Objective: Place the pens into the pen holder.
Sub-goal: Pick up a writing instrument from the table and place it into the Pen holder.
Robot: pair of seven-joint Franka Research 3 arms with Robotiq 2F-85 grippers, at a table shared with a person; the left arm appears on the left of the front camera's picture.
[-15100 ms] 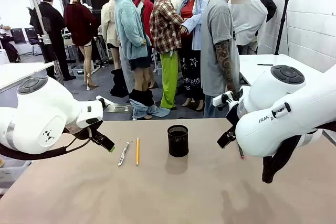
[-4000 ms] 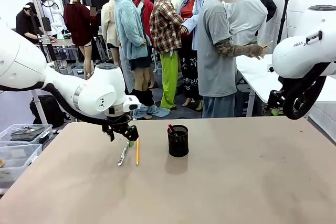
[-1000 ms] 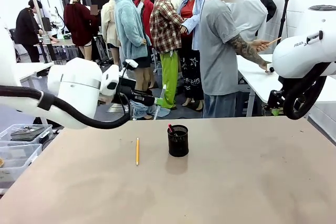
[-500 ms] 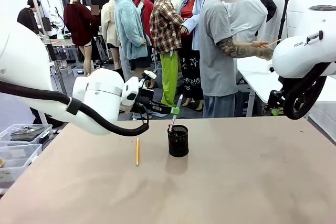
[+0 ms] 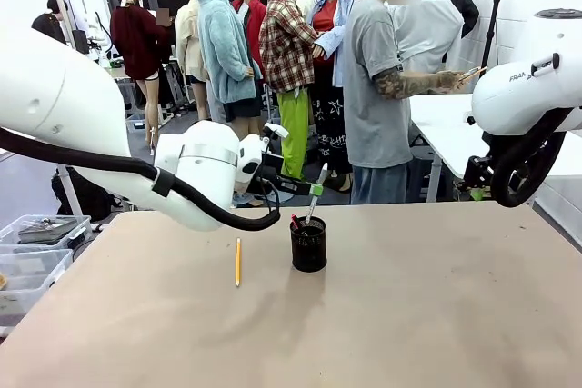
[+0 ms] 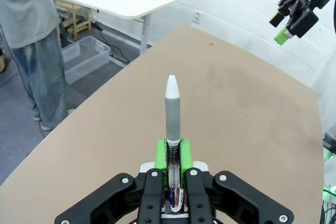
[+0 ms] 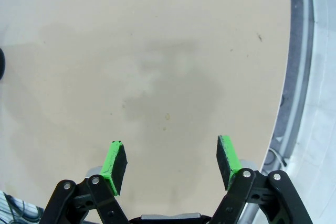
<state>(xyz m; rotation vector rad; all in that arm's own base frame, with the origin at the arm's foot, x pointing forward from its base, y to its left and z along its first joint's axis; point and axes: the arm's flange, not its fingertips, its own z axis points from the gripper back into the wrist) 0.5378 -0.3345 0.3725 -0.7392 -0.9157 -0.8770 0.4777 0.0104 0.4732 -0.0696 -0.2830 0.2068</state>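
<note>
While in left gripper [image 5: 315, 192], white pen [image 5: 311, 210] over pen holder [image 5: 308, 248].

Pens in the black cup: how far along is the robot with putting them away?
One done: the red-ended dark pen stands in the mesh pen holder. In hand: the left gripper is shut on the white pen, tilted over the holder. Left: the yellow pencil lies on the table. The right gripper is open.

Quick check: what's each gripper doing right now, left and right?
Left gripper: closed on the slim white-and-grey pen.
Right gripper: open, holding nothing.
</note>
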